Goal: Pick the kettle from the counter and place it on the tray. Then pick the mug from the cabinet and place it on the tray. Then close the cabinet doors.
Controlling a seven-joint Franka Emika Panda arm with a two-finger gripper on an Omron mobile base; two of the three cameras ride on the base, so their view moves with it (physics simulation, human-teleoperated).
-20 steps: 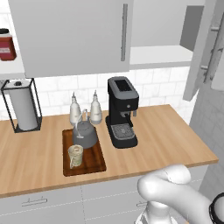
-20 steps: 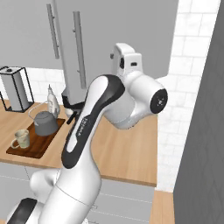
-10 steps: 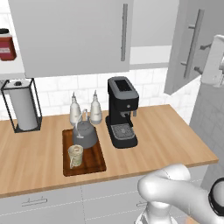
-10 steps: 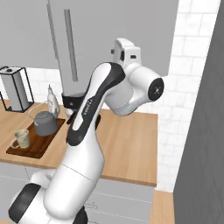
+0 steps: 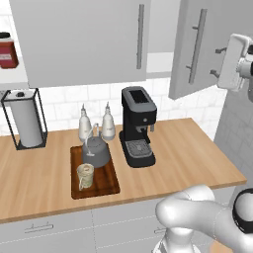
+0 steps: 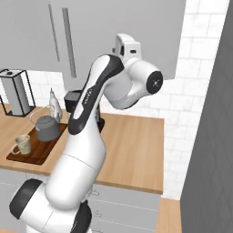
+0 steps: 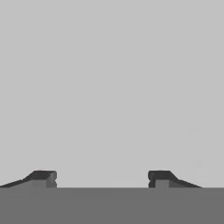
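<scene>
The dark grey kettle (image 5: pixel 96 153) (image 6: pixel 47 128) stands on the dark brown tray (image 5: pixel 109 187) (image 6: pixel 36 154), with the beige mug (image 5: pixel 85 176) (image 6: pixel 21 144) just in front of it on the same tray. My gripper (image 5: pixel 216 62) (image 7: pixel 101 177) is up high at the right, open, its fingertips (image 7: pixel 43 176) against the flat grey face of the right cabinet door (image 5: pixel 190 74). That door stands partly ajar. The left cabinet door (image 5: pixel 79 44) lies flat. Between them shows a strip of the cabinet's white shelf (image 5: pixel 160 62).
A black coffee machine (image 5: pixel 138 126) stands right of the tray, two white bottles (image 5: pixel 85 127) behind it, and a paper towel holder (image 5: pixel 24 123) at the far left. A red jar (image 5: pixel 6 52) sits on a high shelf at left. The counter (image 5: pixel 197 158) runs right to a grey wall.
The right cabinet door has swung leftward toward shut, and my hand has travelled left with it. The jaws have narrowed slightly. Kettle, mug and tray have not moved.
</scene>
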